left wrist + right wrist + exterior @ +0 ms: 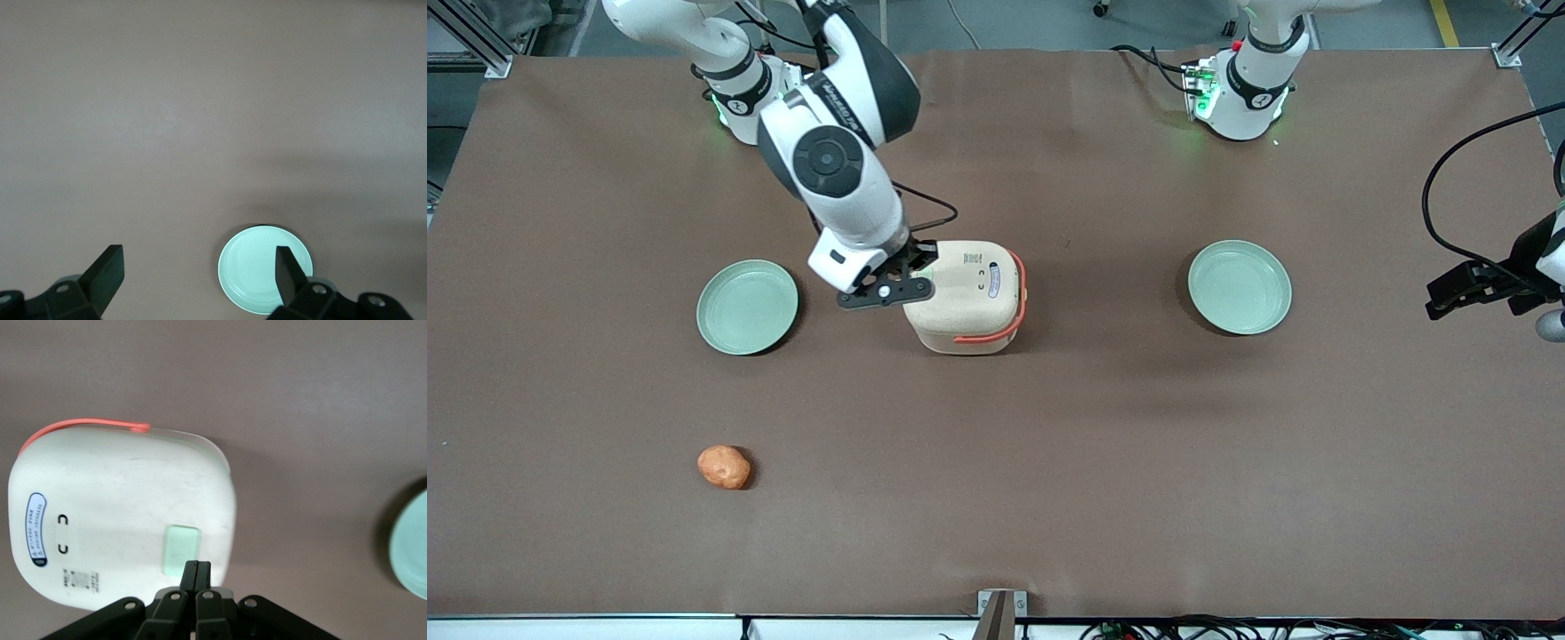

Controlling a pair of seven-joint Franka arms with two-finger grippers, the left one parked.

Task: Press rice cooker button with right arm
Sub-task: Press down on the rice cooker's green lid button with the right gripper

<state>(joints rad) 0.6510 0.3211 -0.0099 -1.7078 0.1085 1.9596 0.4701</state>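
The cream rice cooker (967,298) stands at the table's middle with its lid shut and its orange-red handle (996,333) lying along the side nearer the front camera. In the right wrist view the cooker (120,513) shows a pale green button (181,550) near the lid's edge. My right gripper (920,267) is shut and empty, its fingertips pressed together directly over the button's edge (196,565), at the cooker's side toward the working arm. Whether the tips touch the button cannot be told.
A pale green plate (747,307) lies beside the cooker toward the working arm's end, and another (1240,286) toward the parked arm's end. An orange lump (724,467) lies nearer the front camera. The plate also shows in the right wrist view (410,543).
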